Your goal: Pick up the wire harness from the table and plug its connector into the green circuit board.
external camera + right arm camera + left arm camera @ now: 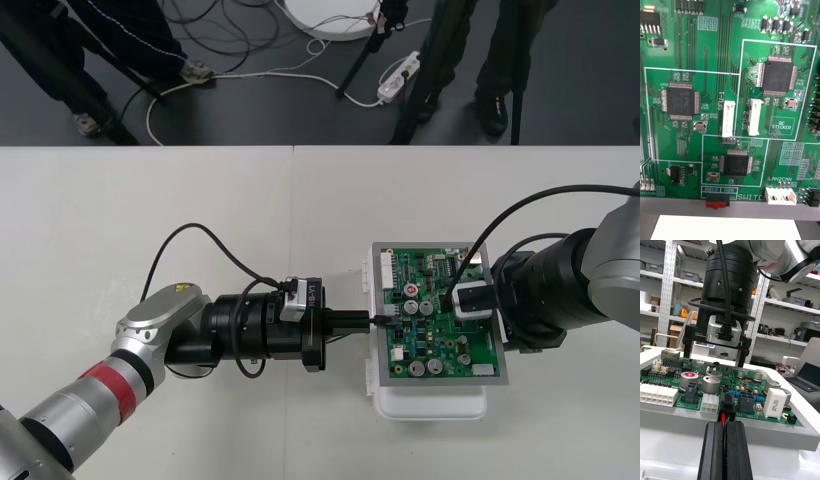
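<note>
The green circuit board (432,318) sits on its white base (430,405) at the table's right middle. My left gripper (370,321) comes in level from the left and stands at the board's left edge. In the left wrist view its fingers (738,450) are shut on the harness, with red wires (723,416) between them. The black plug (727,404) is pressed against a connector on the board's near edge; I cannot tell whether it is seated. My right gripper (715,354) hangs at the board's right edge, fingers apart, holding nothing. From the right wrist, the board (715,56) lies close below.
A white multi-pin connector (657,395) and tall capacitors (711,384) stand beside the plug on the board. The left arm's black cable (215,245) loops over the table behind it. The table's far edge (300,147) runs well behind the board.
</note>
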Tool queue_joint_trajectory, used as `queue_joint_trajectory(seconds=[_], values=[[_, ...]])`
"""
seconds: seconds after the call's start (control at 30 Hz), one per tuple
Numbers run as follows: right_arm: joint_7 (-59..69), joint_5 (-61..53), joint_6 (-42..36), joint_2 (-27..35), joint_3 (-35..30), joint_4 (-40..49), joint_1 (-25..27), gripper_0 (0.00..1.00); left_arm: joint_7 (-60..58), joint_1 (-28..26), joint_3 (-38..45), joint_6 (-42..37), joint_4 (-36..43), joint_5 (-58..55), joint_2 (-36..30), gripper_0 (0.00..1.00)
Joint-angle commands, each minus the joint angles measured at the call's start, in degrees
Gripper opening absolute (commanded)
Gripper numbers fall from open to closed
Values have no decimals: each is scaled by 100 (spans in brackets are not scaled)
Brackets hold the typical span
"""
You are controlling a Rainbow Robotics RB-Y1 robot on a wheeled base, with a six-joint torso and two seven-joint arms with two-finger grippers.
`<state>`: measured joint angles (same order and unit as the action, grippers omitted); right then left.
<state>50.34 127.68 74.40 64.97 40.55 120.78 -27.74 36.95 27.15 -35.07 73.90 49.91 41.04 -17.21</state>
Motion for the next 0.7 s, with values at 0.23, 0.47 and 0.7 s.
queue_joint_trajectory(seconds=[0.23,0.47,0.7], values=[[204,-112,-48,-152,32,7,-223,100,67,246,-158,-200,106,-79,235,0],[178,-112,-48,-152,32,7,-223,100,49,238,-158,-200,106,-105,235,0],[160,-112,-48,-125,32,7,-223,100,32,246,-140,-209,97,-131,130,56]])
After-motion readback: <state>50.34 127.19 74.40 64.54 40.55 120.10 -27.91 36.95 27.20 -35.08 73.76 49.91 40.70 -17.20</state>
